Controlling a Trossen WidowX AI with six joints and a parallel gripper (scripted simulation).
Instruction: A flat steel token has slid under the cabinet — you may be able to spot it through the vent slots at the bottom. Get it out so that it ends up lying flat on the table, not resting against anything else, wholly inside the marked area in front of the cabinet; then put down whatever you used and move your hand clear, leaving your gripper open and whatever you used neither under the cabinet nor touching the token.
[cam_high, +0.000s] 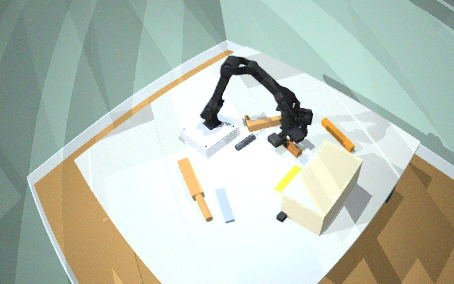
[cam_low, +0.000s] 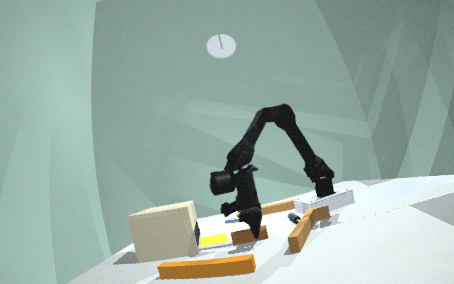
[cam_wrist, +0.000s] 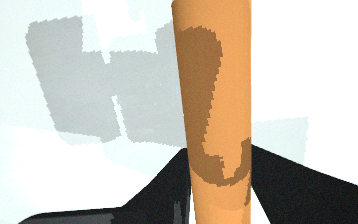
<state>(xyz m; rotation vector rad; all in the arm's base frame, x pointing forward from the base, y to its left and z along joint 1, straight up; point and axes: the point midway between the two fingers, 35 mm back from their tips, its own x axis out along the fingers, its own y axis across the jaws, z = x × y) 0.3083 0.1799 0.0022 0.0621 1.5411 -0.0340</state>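
My gripper (cam_high: 288, 143) (cam_low: 257, 233) (cam_wrist: 214, 152) is shut on the orange-brown handle (cam_high: 295, 149) (cam_low: 242, 237) (cam_wrist: 235, 75) of a tool, low over the table. A thin pale strip (cam_high: 303, 160) runs from the handle's far end toward the cabinet; its tip is hard to make out. The cream cabinet (cam_high: 325, 187) (cam_low: 162, 232) stands beyond, its dark lower front (cam_low: 197, 234) partly showing in the exterior view. The yellow marked area (cam_high: 287, 179) (cam_low: 214, 239) lies in front of it. I cannot make out the steel token in any view.
An orange bar (cam_high: 337, 134) (cam_low: 207, 267) lies beside the cabinet. An L-shaped orange piece (cam_high: 262, 124) (cam_low: 300, 237) and a dark-handled tool (cam_high: 245, 142) (cam_low: 294, 218) lie near the arm's base. An orange paddle (cam_high: 189, 176), a pale blue bar (cam_high: 224, 204) and a small black block (cam_high: 281, 216) lie elsewhere.
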